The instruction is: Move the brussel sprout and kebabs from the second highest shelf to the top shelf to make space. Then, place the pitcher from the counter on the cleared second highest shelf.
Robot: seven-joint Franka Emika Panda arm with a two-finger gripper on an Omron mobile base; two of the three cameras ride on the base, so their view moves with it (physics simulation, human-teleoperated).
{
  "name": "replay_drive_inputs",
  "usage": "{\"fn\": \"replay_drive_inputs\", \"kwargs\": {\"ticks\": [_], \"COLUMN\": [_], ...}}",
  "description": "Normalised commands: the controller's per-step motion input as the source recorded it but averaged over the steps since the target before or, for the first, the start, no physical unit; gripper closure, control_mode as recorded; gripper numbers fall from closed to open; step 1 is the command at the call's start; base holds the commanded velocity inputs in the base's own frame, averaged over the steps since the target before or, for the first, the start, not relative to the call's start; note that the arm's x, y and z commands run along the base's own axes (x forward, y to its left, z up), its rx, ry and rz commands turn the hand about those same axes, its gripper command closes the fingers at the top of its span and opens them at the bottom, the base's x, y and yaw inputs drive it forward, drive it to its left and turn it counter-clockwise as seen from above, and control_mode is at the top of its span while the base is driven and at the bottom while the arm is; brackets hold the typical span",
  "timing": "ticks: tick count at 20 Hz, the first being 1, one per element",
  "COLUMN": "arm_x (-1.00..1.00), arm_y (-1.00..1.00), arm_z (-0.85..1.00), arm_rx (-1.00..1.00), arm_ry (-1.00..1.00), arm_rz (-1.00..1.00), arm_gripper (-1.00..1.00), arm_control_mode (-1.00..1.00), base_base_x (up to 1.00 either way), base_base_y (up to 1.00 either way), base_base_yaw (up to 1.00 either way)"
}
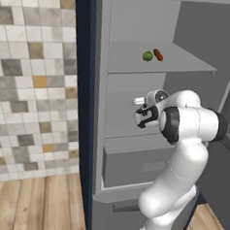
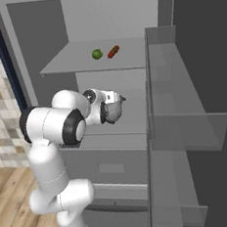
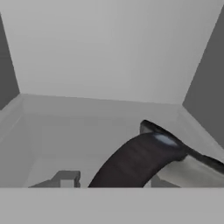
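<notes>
Sprout (image 1: 148,56) and kebab (image 1: 158,54) just apart mid top shelf (image 1: 188,63). Gripper (image 2: 118,101) inside second shelf (image 2: 131,126), holding dark curved object (image 3: 135,162); finger spread unclear.

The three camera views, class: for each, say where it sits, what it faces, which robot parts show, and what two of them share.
Left base view: behind-left, facing the open fridge; white arm lower right.
Right base view: behind-right, same fridge; arm lower left, pitcher at its hand.
Hand view: on the hand, facing the shelf's back wall; pitcher close.
Shared: brussel sprout and kebab on the shelf above.
</notes>
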Motion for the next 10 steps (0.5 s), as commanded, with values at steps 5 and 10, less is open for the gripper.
{"fn": "replay_drive_inputs", "kwargs": {"ticks": [5, 10], "arm_x": [-0.55, -0.48], "arm_y": [0.50, 0.56], "arm_z": [-0.80, -0.46], "arm_rx": [-0.23, -0.18], "arm_ry": [0.00, 0.00], "arm_rz": [0.03, 0.01], "arm_gripper": [-1.00, -1.00], "arm_control_mode": [-1.00, -1.00], "base_base_x": [0.00, 0.00], "base_base_y": [0.00, 0.00], "base_base_yaw": [0.00, 0.00]}}
